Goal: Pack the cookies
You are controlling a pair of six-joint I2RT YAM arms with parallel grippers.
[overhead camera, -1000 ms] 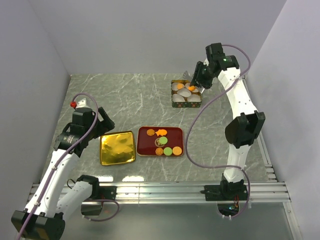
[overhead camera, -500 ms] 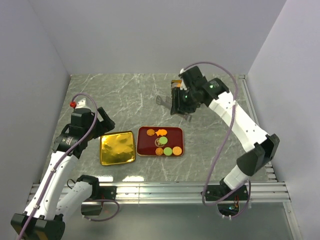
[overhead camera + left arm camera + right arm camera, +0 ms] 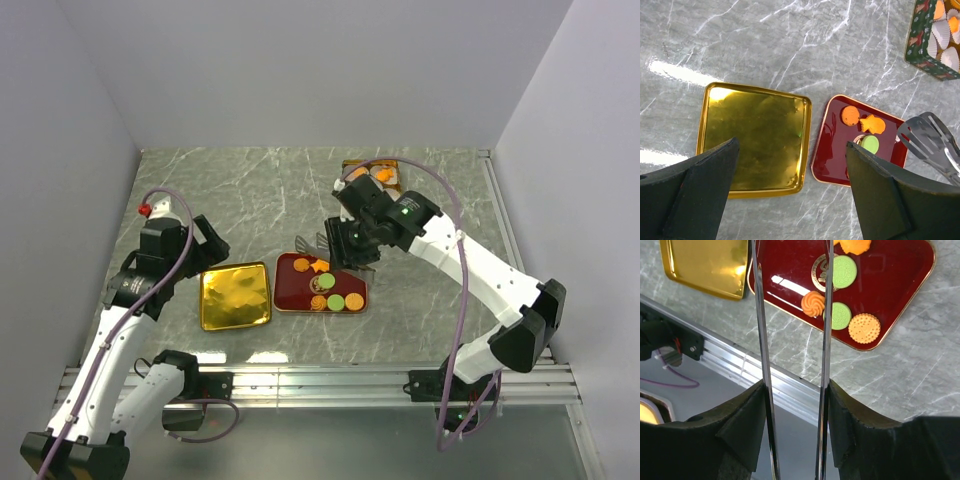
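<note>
Overhead, we see the right gripper point(image 3: 795, 405) clamped on a pair of metal tongs point(image 3: 762, 340), whose blades reach over the red tray point(image 3: 290, 268), where most of the cookies point(image 3: 335, 300) lie. We spot more orange ones among paper cups point(image 3: 941, 34) in the green tin point(image 3: 918, 37) behind. The left gripper point(image 3: 792, 170) hangs spread wide above the gold tray point(image 3: 236, 296), holding nothing.

Most of the dark green patterned square tin point(image 3: 372, 168) is hidden under the right arm point(image 3: 445, 245) in the top view. In the right wrist view the thin silver metal tongs point(image 3: 825, 315) and the shiny gold square tray point(image 3: 705, 265) are cut off by the top edge.
</note>
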